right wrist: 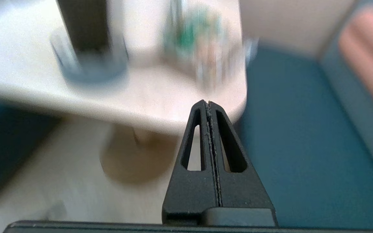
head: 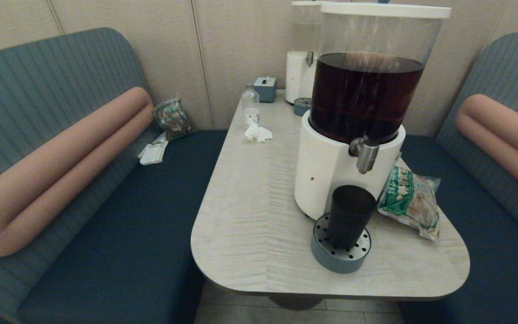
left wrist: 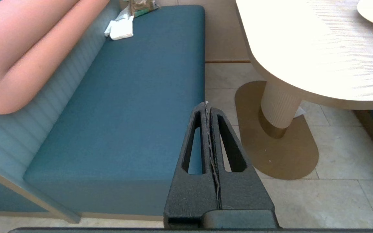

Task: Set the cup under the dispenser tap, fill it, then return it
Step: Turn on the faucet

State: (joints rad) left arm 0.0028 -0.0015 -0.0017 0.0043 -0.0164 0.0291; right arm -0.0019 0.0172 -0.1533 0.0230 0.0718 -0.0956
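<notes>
The dark smoky cup (head: 350, 215) stands upright on a round perforated drip tray (head: 341, 250) at the table's front, a little left of and below the silver dispenser tap (head: 365, 154). That tap sticks out of the big white-based dispenser (head: 331, 173) holding dark brown liquid. Neither arm shows in the head view. My left gripper (left wrist: 207, 104) is shut and empty, low beside the left bench near the table's pedestal. My right gripper (right wrist: 206, 102) is shut and empty, below the table's front right edge; the cup (right wrist: 84, 26) shows blurred beyond it.
A green snack bag (head: 409, 200) lies right of the dispenser base. Further back are a crumpled tissue (head: 257, 132), a small clear bottle (head: 250, 106), a grey box (head: 265, 88) and a second, pale dispenser (head: 301, 67). Benches flank the table (head: 250, 225).
</notes>
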